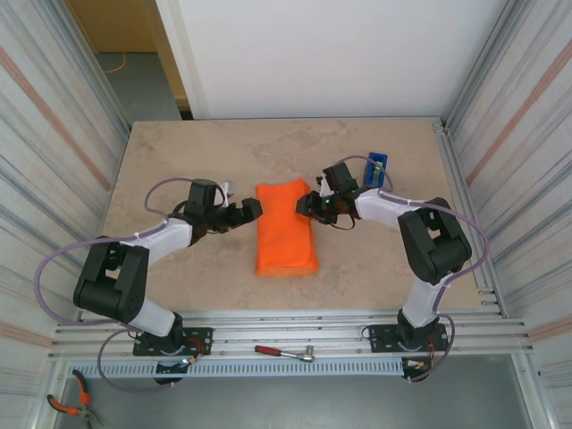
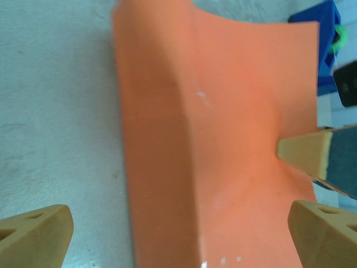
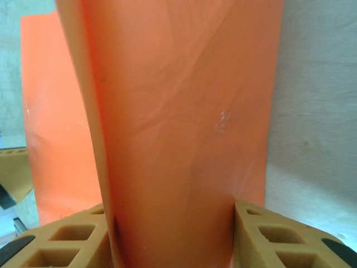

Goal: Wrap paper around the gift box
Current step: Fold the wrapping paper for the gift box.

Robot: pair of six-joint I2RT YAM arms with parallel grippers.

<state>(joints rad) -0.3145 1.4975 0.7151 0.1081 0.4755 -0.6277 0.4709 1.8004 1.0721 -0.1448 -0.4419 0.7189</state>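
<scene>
Showing the paper (image 1: 286, 231) folded into a long bundle mid-table (image 1: 179, 152), its long axis running straight away from the arms. Left gripper (image 1: 254, 209): jaws spread wide and empty, just beside the bundle's left long edge, toward its far half. Right gripper (image 1: 307, 204): fingers closed on a raised flap of paper at the right long edge, directly opposite. The gift box, I judge, lies covered beneath the fold. Any seam I press next lies between both claws, about equally near each.
</scene>
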